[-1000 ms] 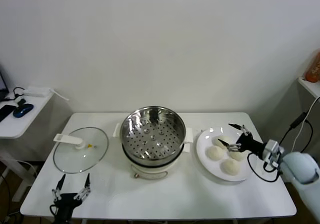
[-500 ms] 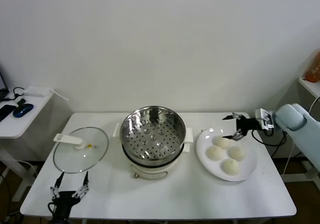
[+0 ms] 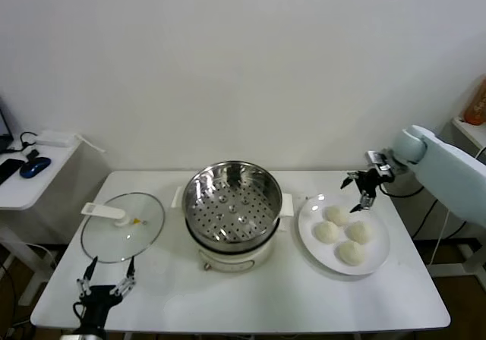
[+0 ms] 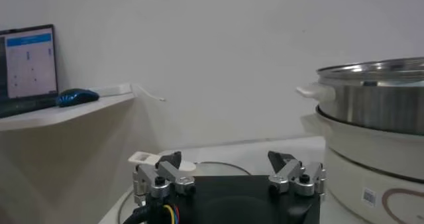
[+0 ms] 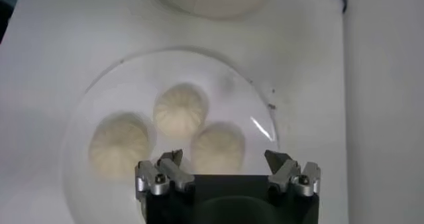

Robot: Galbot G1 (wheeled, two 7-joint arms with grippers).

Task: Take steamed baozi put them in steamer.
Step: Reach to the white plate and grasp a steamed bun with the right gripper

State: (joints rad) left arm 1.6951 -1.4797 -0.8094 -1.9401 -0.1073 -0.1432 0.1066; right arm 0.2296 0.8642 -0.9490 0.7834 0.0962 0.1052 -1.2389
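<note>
Glass lid [image 3: 121,227] on table [image 3: 250,302]; white plate [image 3: 315,241].

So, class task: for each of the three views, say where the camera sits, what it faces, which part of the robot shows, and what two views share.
Head view: above, facing down at the table; both arms show, steamer centre, plate of baozi to the right.
Left wrist view: low by the table edge, facing sideways at the steamer wall; left gripper jaws open.
Right wrist view: above the plate, facing down; right gripper jaws open.
Shared: head and right wrist both show the baozi.

Shiny steel steamer [image 3: 232,203]; matt doughy baozi [image 3: 327,232].
</note>
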